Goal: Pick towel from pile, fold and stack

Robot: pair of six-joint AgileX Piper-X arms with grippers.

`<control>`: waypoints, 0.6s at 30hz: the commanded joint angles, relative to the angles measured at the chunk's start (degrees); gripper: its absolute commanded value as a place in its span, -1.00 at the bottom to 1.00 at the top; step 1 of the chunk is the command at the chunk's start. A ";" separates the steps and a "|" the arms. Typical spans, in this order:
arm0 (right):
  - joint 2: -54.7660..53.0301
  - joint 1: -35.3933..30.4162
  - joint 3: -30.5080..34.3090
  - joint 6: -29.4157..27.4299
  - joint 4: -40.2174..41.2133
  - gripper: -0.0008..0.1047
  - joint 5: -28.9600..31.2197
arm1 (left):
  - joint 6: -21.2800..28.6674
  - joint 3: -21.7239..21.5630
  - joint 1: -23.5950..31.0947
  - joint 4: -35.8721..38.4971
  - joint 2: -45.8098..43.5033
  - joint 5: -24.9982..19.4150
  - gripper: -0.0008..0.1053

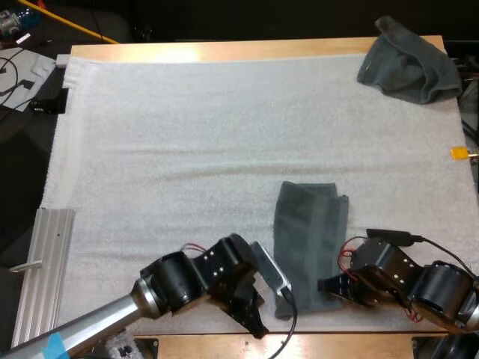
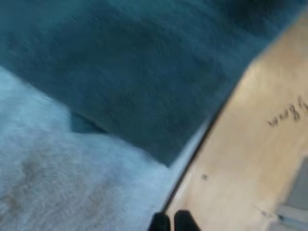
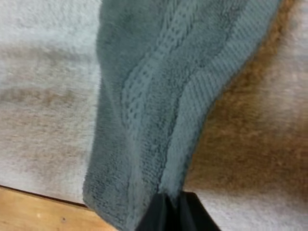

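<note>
A dark grey-green towel (image 1: 308,243) lies folded into a long strip near the mat's front edge. A crumpled towel (image 1: 408,61) sits at the far right corner. My right gripper (image 1: 329,287) is at the strip's near right corner; in the right wrist view its gripper (image 3: 168,211) is shut on the towel's (image 3: 159,96) hemmed edge. My left gripper (image 1: 257,320) is low at the mat's front edge, just left of the strip's near left corner. In the left wrist view its gripper (image 2: 173,222) has its tips together, holding nothing, a short way from the towel (image 2: 144,72).
The white mat (image 1: 187,134) covers most of the wooden table (image 1: 224,51). A bare wooden strip (image 2: 250,159) runs along the front edge beside my left gripper. A ribbed metal rail (image 1: 45,262) lies off the mat's left side.
</note>
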 commanded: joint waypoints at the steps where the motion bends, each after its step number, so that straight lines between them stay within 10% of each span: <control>1: 0.12 -0.29 -0.25 -0.23 1.90 -0.98 0.64 | 0.18 0.10 -1.09 -2.12 -0.15 -0.43 -0.98; 12: 0.67 -4.12 0.36 0.19 0.91 -0.98 -0.13 | 1.08 0.38 -1.07 -10.35 2.72 1.72 0.13; 18: 0.51 -4.89 0.48 -0.20 0.69 -0.98 -0.26 | 1.16 0.55 -1.28 -11.76 9.45 4.21 0.00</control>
